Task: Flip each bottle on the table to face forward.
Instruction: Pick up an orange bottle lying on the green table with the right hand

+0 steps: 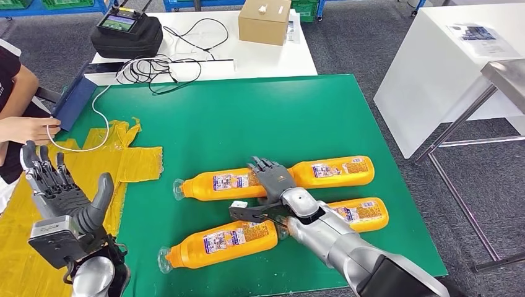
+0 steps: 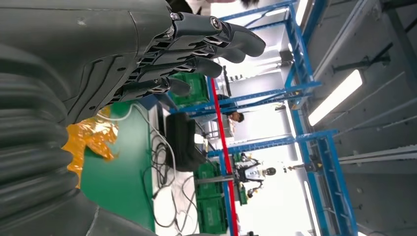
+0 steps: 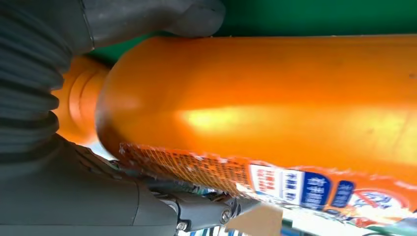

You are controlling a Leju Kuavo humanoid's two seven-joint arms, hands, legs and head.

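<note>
Four orange bottles are seen as glossy, smooth plastic, with printed paper-like labels; a bright highlight is shown on the one wrapped by the right hand fingers. Matt dark grey plastic is seen on the fingers, and a ribbed rubbery cover behind them. Brushed silver metal is seen on the forearm. The green table mat beneath the fingers looks matt and smooth. Crinkled shiny yellow film lies just beyond the left hand fingers. A matt cardboard box is seen.

- The green table top carried four orange bottles lying on their sides.
- Crumpled yellow plastic sheeting lay on its left part.
- A white cable trailed across that edge.
</note>
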